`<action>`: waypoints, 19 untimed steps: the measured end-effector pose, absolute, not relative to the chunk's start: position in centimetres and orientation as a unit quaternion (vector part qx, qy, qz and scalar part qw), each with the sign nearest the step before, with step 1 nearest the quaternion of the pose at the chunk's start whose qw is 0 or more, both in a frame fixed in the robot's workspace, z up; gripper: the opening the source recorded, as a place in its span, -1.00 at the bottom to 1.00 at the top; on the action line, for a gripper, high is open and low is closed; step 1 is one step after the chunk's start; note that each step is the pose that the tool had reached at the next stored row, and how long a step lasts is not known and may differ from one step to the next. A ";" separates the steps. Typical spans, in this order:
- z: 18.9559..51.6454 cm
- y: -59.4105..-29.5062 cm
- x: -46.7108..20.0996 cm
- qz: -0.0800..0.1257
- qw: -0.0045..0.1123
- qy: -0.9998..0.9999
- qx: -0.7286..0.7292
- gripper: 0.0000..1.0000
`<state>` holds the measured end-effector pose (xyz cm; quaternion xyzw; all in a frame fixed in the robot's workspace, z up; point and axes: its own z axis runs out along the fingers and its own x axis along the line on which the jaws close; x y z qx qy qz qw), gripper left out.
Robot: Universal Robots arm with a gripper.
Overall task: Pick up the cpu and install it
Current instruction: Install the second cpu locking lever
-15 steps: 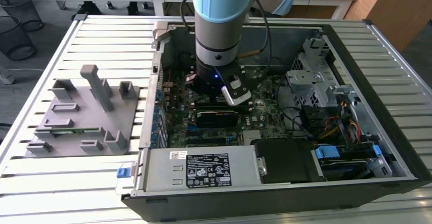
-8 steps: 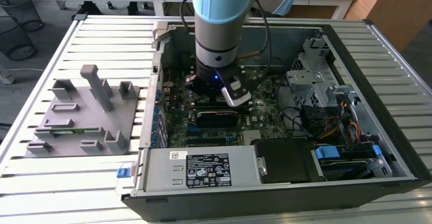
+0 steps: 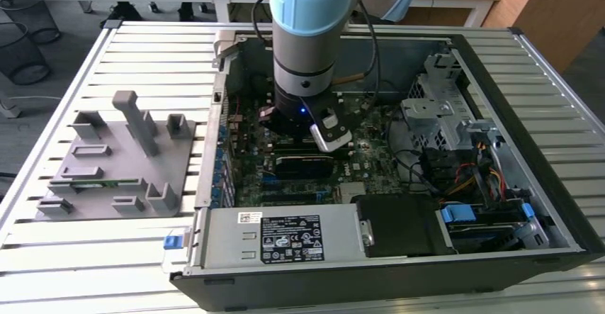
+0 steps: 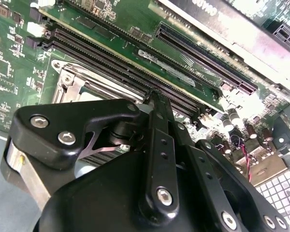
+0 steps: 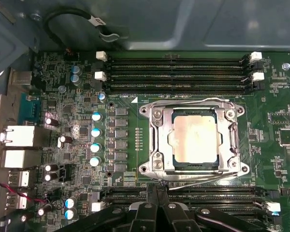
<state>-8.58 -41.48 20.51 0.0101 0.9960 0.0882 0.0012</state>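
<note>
Silver-topped cpu [image 5: 194, 139] sits square inside the metal socket frame [image 5: 154, 140] on the motherboard [image 5: 77, 145], flat, no long axis to speak of. Gripper [image 5: 157, 205] fingers pressed together, holding nothing, tip just short of the frame; in the first wrist view the cpu lies at about 1 o'clock from it.

There was one cpu [image 5: 194, 140], and it sat inside one metal socket frame [image 5: 154, 140] on one motherboard [image 5: 275, 159]. In the first wrist view, four long memory slots [image 5: 176, 73] lay on one side of the frame. One open computer case [image 3: 515, 73] lay on the slatted surface [image 3: 142, 52], with one grey plastic tray [image 3: 113, 179] at the exterior view's left. One robot arm [image 3: 304, 30] carried one tool [image 5: 157, 205].
</note>
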 end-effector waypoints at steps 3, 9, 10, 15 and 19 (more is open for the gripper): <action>20.4 -41.5 -8.7 0.089 0.001 0.996 0.010 -0.79; 20.0 -41.5 -9.1 0.091 0.001 0.996 0.010 -0.79; 20.0 -41.5 -9.1 0.092 0.001 0.996 0.010 -0.79; 19.9 -41.4 -9.1 0.095 0.001 0.995 0.010 -0.79; 19.9 -41.2 -9.2 0.095 0.001 0.995 0.010 -0.79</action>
